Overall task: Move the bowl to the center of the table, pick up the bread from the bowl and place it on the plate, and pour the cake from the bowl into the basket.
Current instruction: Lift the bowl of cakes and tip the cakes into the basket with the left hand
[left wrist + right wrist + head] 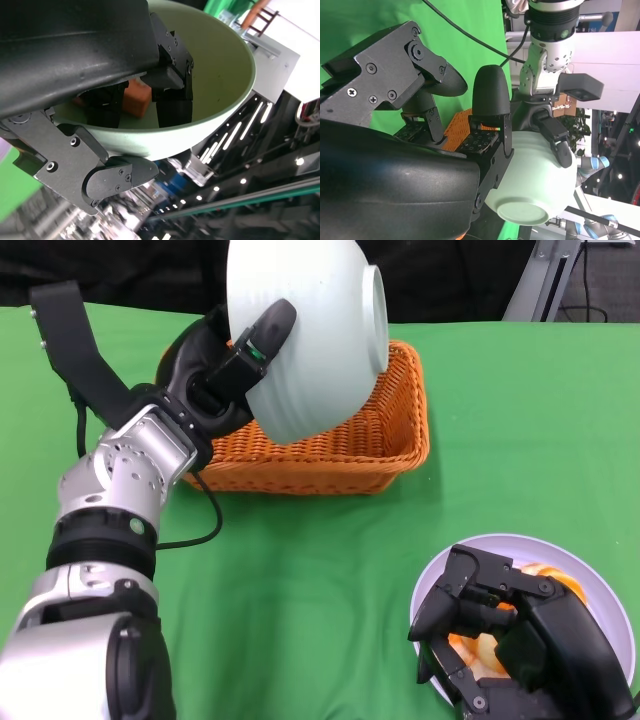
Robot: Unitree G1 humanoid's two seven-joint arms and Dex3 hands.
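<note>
- The bowl [310,335] is held up in the air by the left hand [215,380], over the left part of the basket [395,445].
- The bowl is tipped on its side, with its open mouth facing left and a little down.
- The fingers [262,340] of the left hand are clamped on the bowl's rim, some on the outside wall and some inside.
- In the left wrist view, an orange piece, likely the cake [136,98], is seen inside the bowl, right by the fingers.
- The cake looks not yet poured out, so the bowl should be tipped more, slowly.
- The mouth of the bowl should be kept over the basket, so the cake drops inside and not on the green desk [300,580].
- The cake could get stuck by the fingers, so a small shake may be needed.
- The rim should be held tight, since the bowl looks smooth and could slip.
- The right hand [520,640] rests over the plate [590,580] at the near right, with the bread [478,648] under it.
- The fingers of the right hand are curled, but it cannot be told if the bread is held.
- No brand, label or writing can be read on these things.
</note>
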